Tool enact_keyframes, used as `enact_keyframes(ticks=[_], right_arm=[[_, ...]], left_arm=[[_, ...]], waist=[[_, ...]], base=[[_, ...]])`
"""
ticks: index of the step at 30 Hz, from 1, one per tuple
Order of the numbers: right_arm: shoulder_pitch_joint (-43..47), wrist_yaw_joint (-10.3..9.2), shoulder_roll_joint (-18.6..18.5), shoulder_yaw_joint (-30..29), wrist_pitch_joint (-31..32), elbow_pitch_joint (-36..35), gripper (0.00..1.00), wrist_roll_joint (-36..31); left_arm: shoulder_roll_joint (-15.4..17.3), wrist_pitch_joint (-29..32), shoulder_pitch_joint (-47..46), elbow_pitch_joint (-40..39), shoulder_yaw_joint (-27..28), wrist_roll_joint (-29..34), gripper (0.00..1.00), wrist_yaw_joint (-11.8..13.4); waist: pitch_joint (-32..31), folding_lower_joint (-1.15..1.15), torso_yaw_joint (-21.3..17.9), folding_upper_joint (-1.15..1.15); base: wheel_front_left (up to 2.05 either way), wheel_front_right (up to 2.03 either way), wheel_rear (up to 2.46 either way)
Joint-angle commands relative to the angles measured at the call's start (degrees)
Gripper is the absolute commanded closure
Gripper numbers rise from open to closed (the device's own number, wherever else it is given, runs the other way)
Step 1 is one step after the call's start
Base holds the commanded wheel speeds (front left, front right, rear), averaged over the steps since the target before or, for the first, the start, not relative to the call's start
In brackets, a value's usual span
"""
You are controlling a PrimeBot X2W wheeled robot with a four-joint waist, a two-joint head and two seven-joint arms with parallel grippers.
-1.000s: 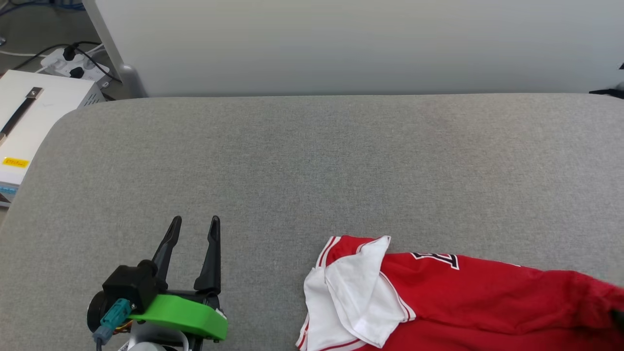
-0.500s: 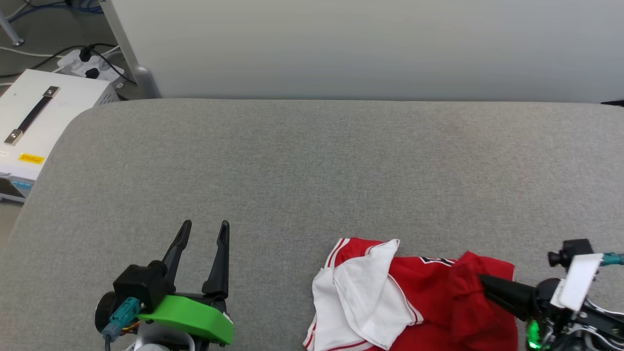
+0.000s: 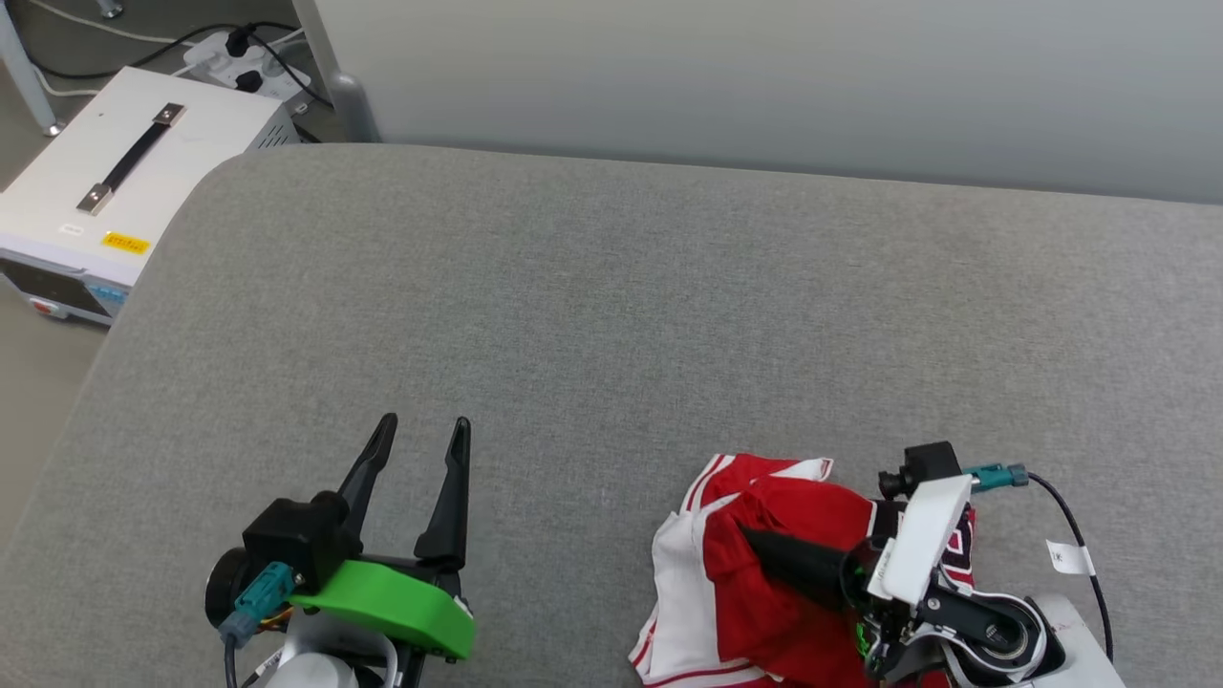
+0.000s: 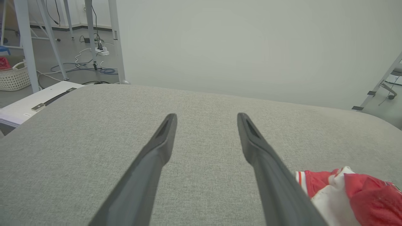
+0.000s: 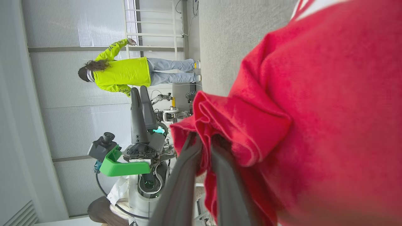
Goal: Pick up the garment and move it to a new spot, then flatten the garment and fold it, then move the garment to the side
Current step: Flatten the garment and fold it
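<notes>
While the left gripper (image 3: 424,425) hovers at the lower left, fingers spread and empty, the right gripper (image 3: 757,541) pinches a fold of the bunched red garment (image 3: 798,502) lying at the lower right of the gray cushion (image 3: 611,287).

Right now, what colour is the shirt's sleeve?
The sleeve is white, best in the head view.

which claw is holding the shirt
The right claw, pinched shut on a fold of the red garment. The left claw stands open over the grey surface, apart from the cloth.
</notes>
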Motion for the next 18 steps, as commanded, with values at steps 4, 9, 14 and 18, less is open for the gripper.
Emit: enact_keyframes(ticks=[4,9,14,18], right_arm=[[-1.8,-0.02,-0.1,2.0,-4.0,-0.1,0.00,-0.9],[-2.2,-0.02,-0.5,4.0,-5.2,-1.6,0.00,-3.5],[-2.0,-0.02,-2.2,5.3,-7.3,-7.7,0.00,-7.0],[-2.0,-0.02,-5.3,4.7,-14.8,-13.2,0.00,-15.3]], left_arm=[[-0.7,-0.9,-1.5,0.7,0.0,0.3,0.00,-0.3],[-1.1,-1.3,-1.7,1.6,0.1,0.2,0.00,-0.5],[-1.2,-1.6,-1.8,2.4,0.1,0.2,0.00,-0.7],[-1.1,-1.7,-1.7,2.6,0.1,0.3,0.00,-0.6]], waist=[[1.6,0.00,1.3,0.00],[1.7,0.00,0.9,0.00],[0.9,0.00,0.1,0.00],[0.4,0.00,-0.6,0.00]], base=[[0.00,0.00,0.00],[0.00,0.00,0.00],[0.00,0.00,0.00],[0.00,0.00,0.00]])
